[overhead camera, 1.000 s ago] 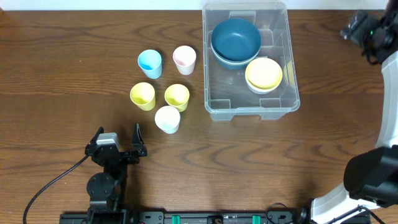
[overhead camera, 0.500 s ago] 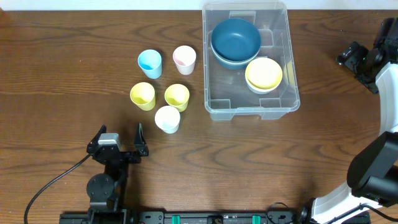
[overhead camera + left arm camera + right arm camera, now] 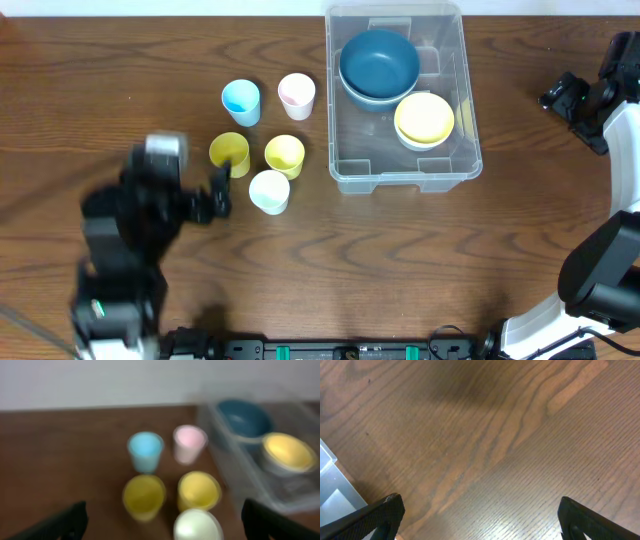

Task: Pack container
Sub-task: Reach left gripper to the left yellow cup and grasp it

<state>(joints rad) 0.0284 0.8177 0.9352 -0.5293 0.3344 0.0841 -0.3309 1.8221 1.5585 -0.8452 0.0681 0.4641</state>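
Note:
The clear container (image 3: 362,140) stands at the back right and holds a dark blue bowl (image 3: 379,62) and a yellow bowl (image 3: 424,118). Left of it stand several small cups: blue (image 3: 241,100), pink (image 3: 296,95), two yellow (image 3: 229,153) (image 3: 284,155) and white (image 3: 268,190). My left gripper (image 3: 176,186) is blurred with motion just left of the white cup, open and empty. In the left wrist view its gripper (image 3: 167,522) faces the white cup (image 3: 197,526) and the container (image 3: 285,491). My right gripper (image 3: 558,98) hangs open to the right of the container, over bare wood (image 3: 485,525).
The right arm's base (image 3: 600,285) fills the front right corner. A corner of the container (image 3: 330,482) shows at the left edge of the right wrist view. Brown wooden table (image 3: 400,270) lies in front of the cups and the container.
My left arm has swung from the table's front edge up and back toward the cups, still open. The right gripper has come forward from the back right corner and now barely moves.

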